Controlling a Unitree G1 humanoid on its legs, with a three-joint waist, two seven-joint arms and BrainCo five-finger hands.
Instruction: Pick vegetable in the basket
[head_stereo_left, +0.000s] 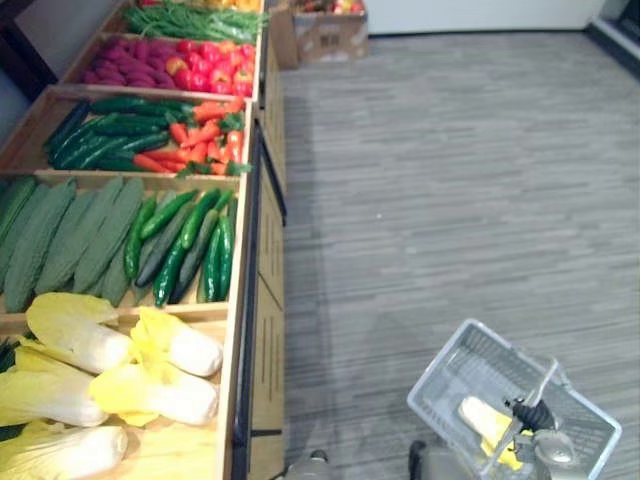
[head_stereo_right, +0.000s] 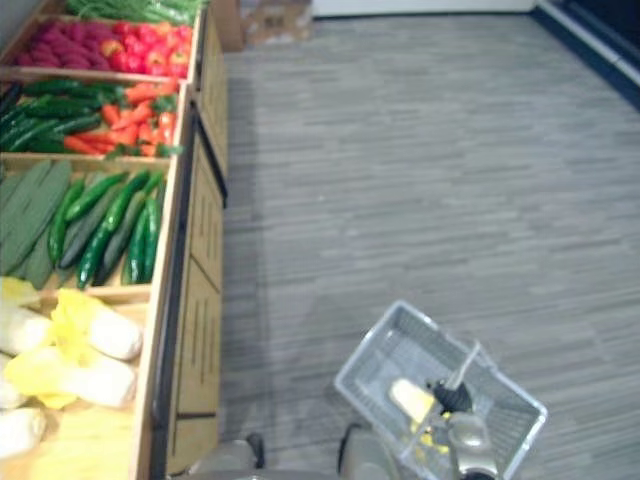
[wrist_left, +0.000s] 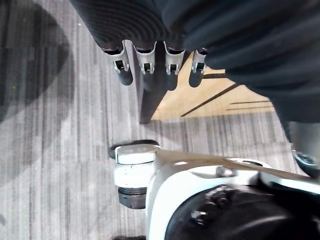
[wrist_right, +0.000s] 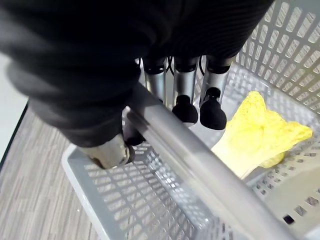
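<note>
Right hand (wrist_right: 184, 82): fingers curled round the handle (wrist_right: 200, 167), carrying the grey basket (head_stereo_left: 445, 380) at the robot's lower right.
Cabbage (wrist_right: 255, 132): one yellow-leaved head, lying inside the basket.
Left hand (wrist_left: 146, 62): hangs over the floor, fingers loosely straight, nothing in it.
Floor (head_stereo_left: 450, 180): grey striped carpet.
Stand (head_stereo_left: 265, 300): wooden bins on the robot's left; loose cabbages (head_stereo_left: 150, 375) nearest, then cucumbers (head_stereo_left: 190, 245), carrots (head_stereo_left: 200, 135), round red fruit (head_stereo_left: 205, 65).
Box (head_stereo_left: 320, 32): cardboard, at the far end.

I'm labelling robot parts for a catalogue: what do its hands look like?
The left hand and right hand match: a dark ribbed cover over the back and wrist, then a row of silver cylindrical fingers ending in rounded dark tips.
</note>
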